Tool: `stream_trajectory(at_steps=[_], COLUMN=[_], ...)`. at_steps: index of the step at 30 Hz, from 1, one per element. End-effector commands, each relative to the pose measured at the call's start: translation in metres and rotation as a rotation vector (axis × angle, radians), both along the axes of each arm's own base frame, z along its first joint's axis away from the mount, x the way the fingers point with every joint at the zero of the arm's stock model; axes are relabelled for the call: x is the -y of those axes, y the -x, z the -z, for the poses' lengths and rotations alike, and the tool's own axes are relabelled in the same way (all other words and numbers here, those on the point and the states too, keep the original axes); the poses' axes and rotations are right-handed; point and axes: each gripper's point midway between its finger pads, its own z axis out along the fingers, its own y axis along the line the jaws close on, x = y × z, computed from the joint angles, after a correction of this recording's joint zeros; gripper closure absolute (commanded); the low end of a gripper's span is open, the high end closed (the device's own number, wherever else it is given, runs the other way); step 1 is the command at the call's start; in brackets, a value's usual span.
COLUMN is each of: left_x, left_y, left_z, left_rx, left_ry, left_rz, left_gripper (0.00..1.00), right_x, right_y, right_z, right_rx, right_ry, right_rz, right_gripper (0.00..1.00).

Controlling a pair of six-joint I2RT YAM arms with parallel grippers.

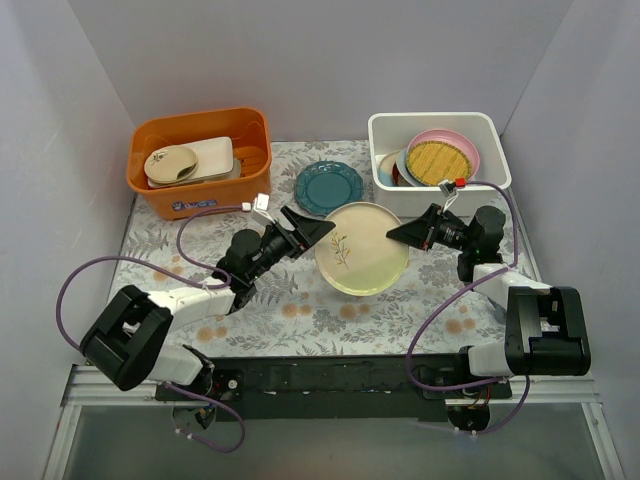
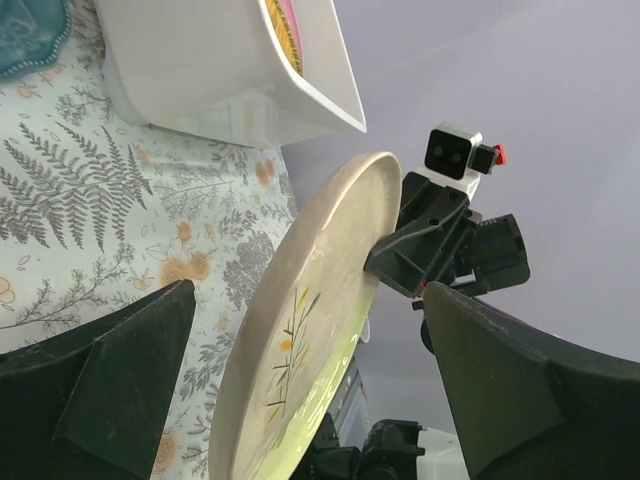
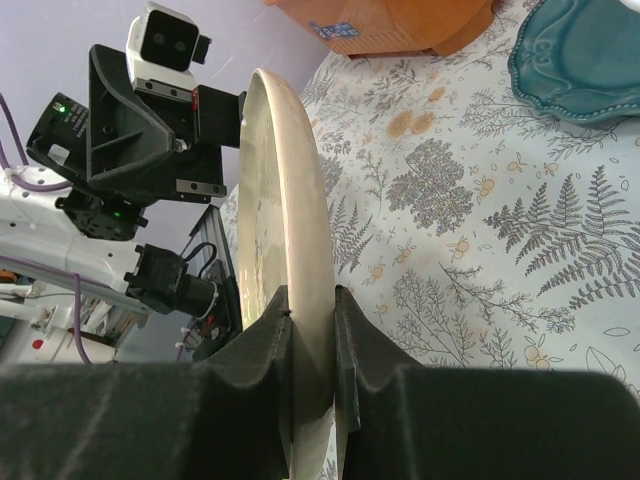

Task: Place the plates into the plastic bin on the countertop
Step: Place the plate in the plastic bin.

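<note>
Left jaws: spread wide on either side of the cream plate [image 1: 361, 248], left edge not gripped.
Right jaws: pinched on the plate's right rim.
Cream plate: held above the worktop [image 1: 300, 305], just before the white bin [image 1: 432, 118].
Teal plate [image 1: 328, 187]: laid flat on the worktop, left of the bin.

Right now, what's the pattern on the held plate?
Cream plate with a leaf sprig; top view shows it best.
</note>
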Motion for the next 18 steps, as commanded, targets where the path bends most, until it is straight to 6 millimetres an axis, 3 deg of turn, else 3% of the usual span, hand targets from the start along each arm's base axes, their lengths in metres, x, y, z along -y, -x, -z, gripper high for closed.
stream_trajectory(at_steps=[1,18], left_x=[-0.008,-0.022], left_y=[-0.008,-0.003], left_z=[-0.015,-0.018], left_rx=[0.026,0.079], left_ry=[-0.047,-0.183], left_rz=[-0.068,-0.093], left_gripper=[0.02,0.02], right_x=[0.0,0.003], right_y=[-0.005,-0.045], right_z=[-0.03,-0.048], right_rx=[0.112,0.108], right_ry=[-0.005,0.024], right_rz=[0.008,0.075], right_gripper=[0.99,0.99])
